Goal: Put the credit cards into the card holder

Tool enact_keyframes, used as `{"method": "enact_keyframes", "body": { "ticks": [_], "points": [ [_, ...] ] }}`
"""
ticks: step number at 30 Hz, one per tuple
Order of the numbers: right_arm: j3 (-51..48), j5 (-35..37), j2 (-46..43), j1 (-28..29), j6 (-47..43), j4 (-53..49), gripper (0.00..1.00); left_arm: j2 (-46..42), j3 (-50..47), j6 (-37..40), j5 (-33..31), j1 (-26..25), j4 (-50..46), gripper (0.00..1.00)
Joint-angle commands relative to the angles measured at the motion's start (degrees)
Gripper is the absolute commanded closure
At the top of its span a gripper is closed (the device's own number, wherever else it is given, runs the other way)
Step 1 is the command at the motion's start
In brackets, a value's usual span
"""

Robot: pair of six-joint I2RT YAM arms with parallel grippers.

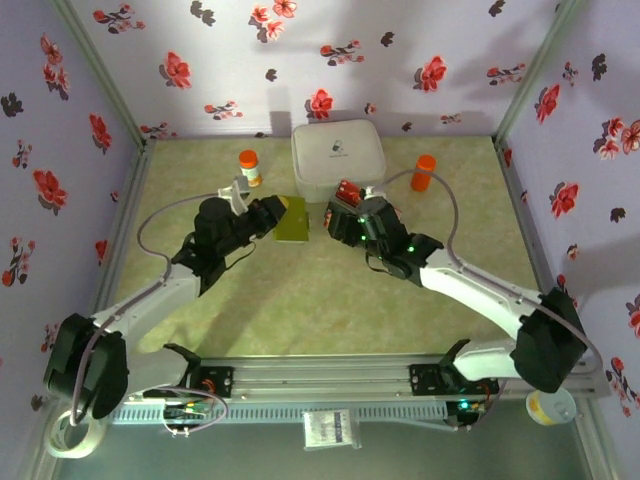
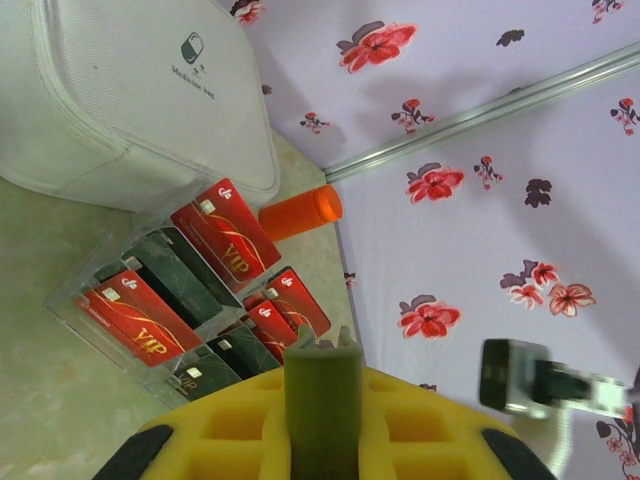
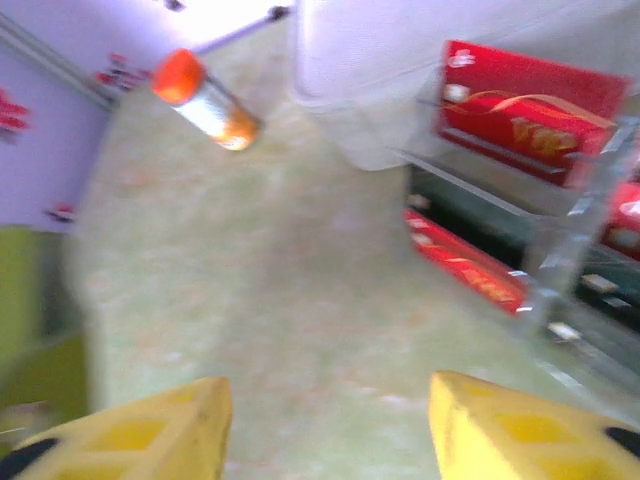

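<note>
The olive-green card holder (image 1: 295,222) hangs pinched by one edge in my left gripper (image 1: 281,214), which is shut on it; in the left wrist view its green edge (image 2: 322,395) stands upright between the yellow pads (image 2: 430,430). Red and dark credit cards (image 2: 225,235) stand in the slots of a clear plastic tray (image 2: 70,305) beyond it. My right gripper (image 1: 333,215) hovers just right of the holder and beside the tray (image 1: 350,190). Its jaws are open over bare mat, empty (image 3: 325,420), with red cards (image 3: 530,115) to its upper right.
A big white rounded box (image 1: 337,155) sits behind the tray at the back centre. An orange-capped bottle (image 1: 249,167) stands to its left and an all-orange one (image 1: 424,172) to its right. Floral walls close in the green mat (image 1: 300,300) on three sides.
</note>
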Motion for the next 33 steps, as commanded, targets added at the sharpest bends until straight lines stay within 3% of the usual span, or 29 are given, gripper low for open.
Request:
{"method": "enact_keyframes", "body": {
  "ticks": [1, 9, 15, 21, 33],
  "points": [
    [-1.1, -10.0, 0.0, 0.2, 3.9, 8.9, 0.38, 1.9, -0.2, -1.8, 2.2, -0.1, 5.9, 1.0],
    [1.5, -13.9, 7.6, -0.3, 6.8, 16.2, 0.29, 4.8, 0.0, -5.1, 2.3, 0.0, 10.5, 1.0],
    [-5.1, -17.3, 9.6, -4.5, 12.8, 30.1, 0.44, 7.5, -1.5, -11.5, 2.3, 0.6, 19.8, 1.0],
    [-8.8, -19.5, 9.9, -6.6, 16.2, 37.3, 0.6, 11.2, -2.0, -17.0, 2.3, 1.3, 29.7, 1.0],
    [-12.4, -24.7, 14.7, -9.2, 25.3, 54.0, 0.64, 13.1, 0.2, -19.7, 4.2, 1.9, 33.5, 1.0]
  ]
}}
